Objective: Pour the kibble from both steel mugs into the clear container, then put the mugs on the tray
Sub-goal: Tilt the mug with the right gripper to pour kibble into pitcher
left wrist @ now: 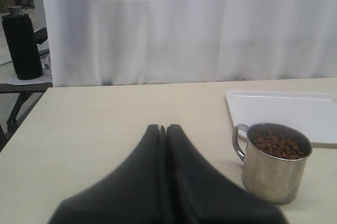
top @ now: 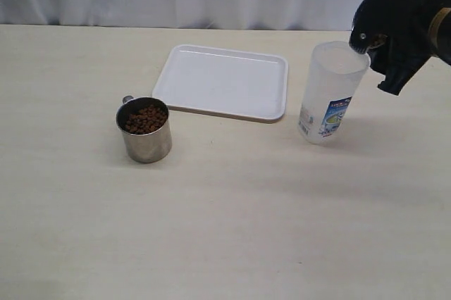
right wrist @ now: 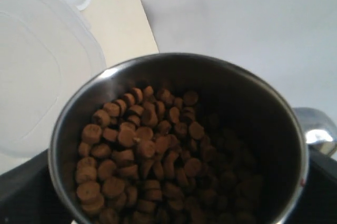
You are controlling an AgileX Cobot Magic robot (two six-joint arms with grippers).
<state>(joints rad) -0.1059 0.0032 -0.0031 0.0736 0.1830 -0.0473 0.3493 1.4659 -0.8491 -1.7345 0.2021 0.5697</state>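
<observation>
Your right claw (top: 377, 57) is clamped on a shiny steel mug (right wrist: 253, 129) full of brown kibble (right wrist: 147, 166), up by the rim of the clear tumbler (top: 331, 92); left claw (left wrist: 162, 128) pinched together, raised well above the table

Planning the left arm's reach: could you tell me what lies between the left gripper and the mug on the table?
Only bare table; the left wrist view shows nothing between the left gripper and the steel mug.

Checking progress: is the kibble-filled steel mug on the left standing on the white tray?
No, the steel mug stands on the table beside the tray's near corner, not on it.
</observation>
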